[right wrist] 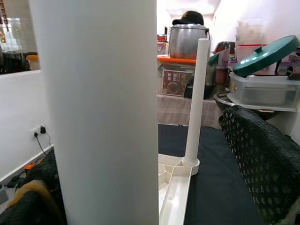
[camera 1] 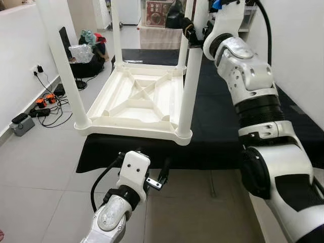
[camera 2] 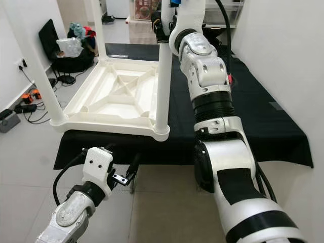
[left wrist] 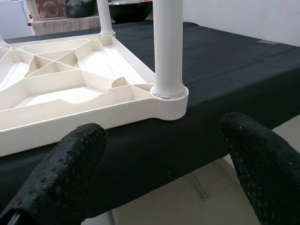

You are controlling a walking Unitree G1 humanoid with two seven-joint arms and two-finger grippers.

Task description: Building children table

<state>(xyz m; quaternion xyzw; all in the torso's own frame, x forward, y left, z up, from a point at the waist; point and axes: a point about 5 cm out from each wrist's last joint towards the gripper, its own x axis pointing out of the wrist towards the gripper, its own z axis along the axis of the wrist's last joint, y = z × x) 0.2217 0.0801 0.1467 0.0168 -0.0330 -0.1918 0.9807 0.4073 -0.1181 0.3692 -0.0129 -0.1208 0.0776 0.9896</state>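
Observation:
The white plastic children's table [camera 1: 136, 101] lies upside down on a black-covered surface [camera 1: 223, 116], with its legs pointing up. My right gripper [camera 1: 191, 34] is raised high at the upper part of the near right leg [camera 1: 190, 86]. In the right wrist view that leg [right wrist: 98, 112] stands between the fingers. A gap shows between it and one finger [right wrist: 262, 164], so the gripper is open. My left gripper [camera 1: 147, 166] hangs open just in front of the edge of the black surface. It faces the corner socket where that leg [left wrist: 168, 47] stands, with nothing between its fingers [left wrist: 70, 173].
Cables and a power strip [camera 1: 45, 104] lie on the tiled floor by the left wall. A dark bag with clothes [camera 1: 86, 55] sits beyond them. A white wall runs close along the right. Pots and tubs [right wrist: 262, 84] crowd a shelf beyond the table.

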